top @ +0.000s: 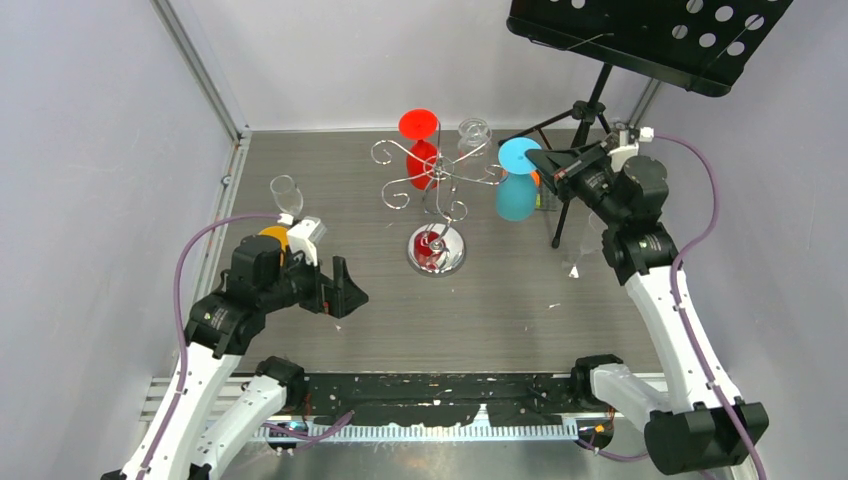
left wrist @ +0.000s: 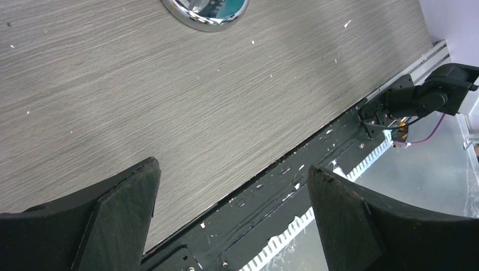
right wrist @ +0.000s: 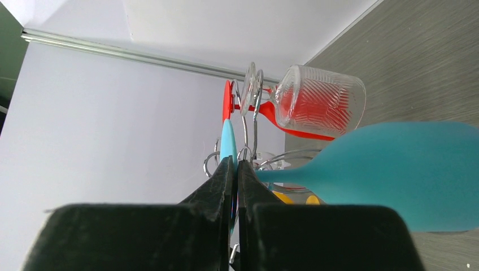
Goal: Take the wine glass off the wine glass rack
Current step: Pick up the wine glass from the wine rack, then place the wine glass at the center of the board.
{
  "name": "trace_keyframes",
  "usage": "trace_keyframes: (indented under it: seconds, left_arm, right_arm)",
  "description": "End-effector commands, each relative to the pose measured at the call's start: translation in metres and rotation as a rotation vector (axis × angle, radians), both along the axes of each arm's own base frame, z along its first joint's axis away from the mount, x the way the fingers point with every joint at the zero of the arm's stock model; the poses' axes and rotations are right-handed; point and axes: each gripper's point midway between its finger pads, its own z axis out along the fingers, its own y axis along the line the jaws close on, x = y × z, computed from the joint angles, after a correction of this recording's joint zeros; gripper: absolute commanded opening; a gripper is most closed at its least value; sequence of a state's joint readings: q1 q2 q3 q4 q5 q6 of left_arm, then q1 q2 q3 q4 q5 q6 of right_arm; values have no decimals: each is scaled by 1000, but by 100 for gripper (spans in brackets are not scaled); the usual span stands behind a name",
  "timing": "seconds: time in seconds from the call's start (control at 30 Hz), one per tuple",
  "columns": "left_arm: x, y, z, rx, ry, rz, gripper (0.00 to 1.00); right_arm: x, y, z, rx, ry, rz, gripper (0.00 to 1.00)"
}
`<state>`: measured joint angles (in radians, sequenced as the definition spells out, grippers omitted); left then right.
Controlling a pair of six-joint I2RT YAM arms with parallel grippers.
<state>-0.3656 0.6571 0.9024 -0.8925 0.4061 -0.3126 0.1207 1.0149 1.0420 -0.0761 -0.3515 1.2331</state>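
The inverted blue wine glass [top: 516,195] is gripped by its foot in the right claw [right wrist: 236,169] just beside the wine glass rack [top: 437,180], where a red glass [top: 422,160] and a clear glass [right wrist: 322,101] are hung, with a music stand [top: 590,110] close behind, while the left claw [left wrist: 231,169] is spread open.

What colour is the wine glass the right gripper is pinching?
Light blue, plain and matte: the opaque blue wine glass shows best in the right wrist view.
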Motion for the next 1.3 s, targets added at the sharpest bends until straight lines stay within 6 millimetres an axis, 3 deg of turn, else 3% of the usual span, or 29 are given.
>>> trace_keyframes:
  seconds: [0.0,0.37,0.8,0.93,1.13,1.27]
  left_arm:
    - [5,-8,8,-40,-17,-15,100]
    - [3,-11,7,-61,2,-15,100]
    - [-12,-21,18,-120,20,-93,100]
    - [-13,-24,21,-155,10,-91,100]
    - [-17,-27,31,-202,12,-86,100]
    - [-22,-24,34,-214,20,-67,100]
  right_arm:
    - [-23,-8,23,8,-99,10,6]
    - [-73,3,5,-57,-167,152,6]
    - [-132,27,-41,-290,-284,415,6]
    - [-152,52,-48,-367,-344,542,6]
    - [-182,109,-66,-487,-425,727,6]
    - [-191,127,-65,-518,-505,761,6]
